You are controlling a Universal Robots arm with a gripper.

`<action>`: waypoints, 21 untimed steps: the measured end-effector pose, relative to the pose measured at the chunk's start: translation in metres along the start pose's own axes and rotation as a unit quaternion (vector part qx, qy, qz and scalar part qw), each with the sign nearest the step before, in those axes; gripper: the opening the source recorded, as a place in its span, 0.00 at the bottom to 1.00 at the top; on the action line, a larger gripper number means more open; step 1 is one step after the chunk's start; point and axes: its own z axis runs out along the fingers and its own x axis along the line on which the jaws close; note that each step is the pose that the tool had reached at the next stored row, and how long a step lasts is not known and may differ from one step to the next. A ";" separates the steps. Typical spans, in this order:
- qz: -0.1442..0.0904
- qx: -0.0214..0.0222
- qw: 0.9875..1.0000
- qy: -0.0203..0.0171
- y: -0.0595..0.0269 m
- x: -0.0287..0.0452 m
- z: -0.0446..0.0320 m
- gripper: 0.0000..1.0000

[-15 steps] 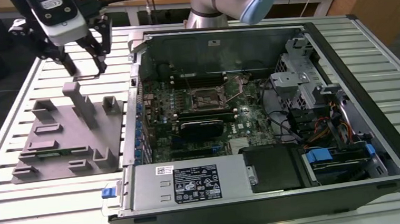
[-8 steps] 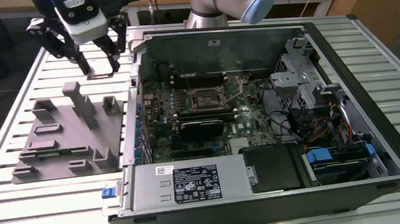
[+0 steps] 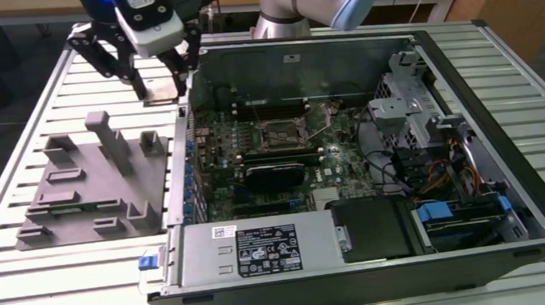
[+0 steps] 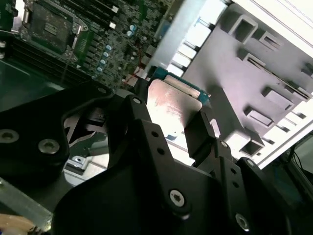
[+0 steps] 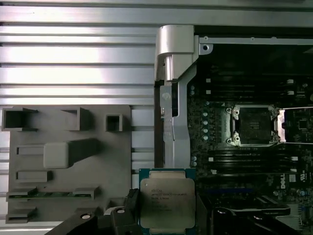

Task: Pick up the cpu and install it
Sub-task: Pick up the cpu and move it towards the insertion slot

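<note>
My gripper hangs above the slatted table, between the grey block and the open computer case, shut on the cpu. In the first wrist view the cpu shows its silvery top plate and green rim, clamped by its two opposite edges between the black fingers. The second wrist view shows the cpu from behind the fingers. The motherboard socket lies open and bare inside the case, seen as well in the first wrist view, off to one side of the held cpu.
A grey plastic block with upright posts sits at the exterior view's left. The case wall stands between the block and the motherboard. Drive cages, cables and a power supply crowd the case.
</note>
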 end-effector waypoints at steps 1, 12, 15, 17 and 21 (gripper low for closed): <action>0.000 0.000 1.000 0.000 0.0001 -0.0041 0.0001 0.54; 0.000 0.000 1.000 0.001 0.0008 -0.0494 0.0019 0.54; 0.000 0.000 1.000 0.001 0.0010 -0.0628 0.0026 0.54; 0.000 0.000 1.000 0.002 0.0011 -0.0718 0.0032 0.54; 0.000 0.000 1.000 0.003 0.0014 -0.0902 0.0046 0.54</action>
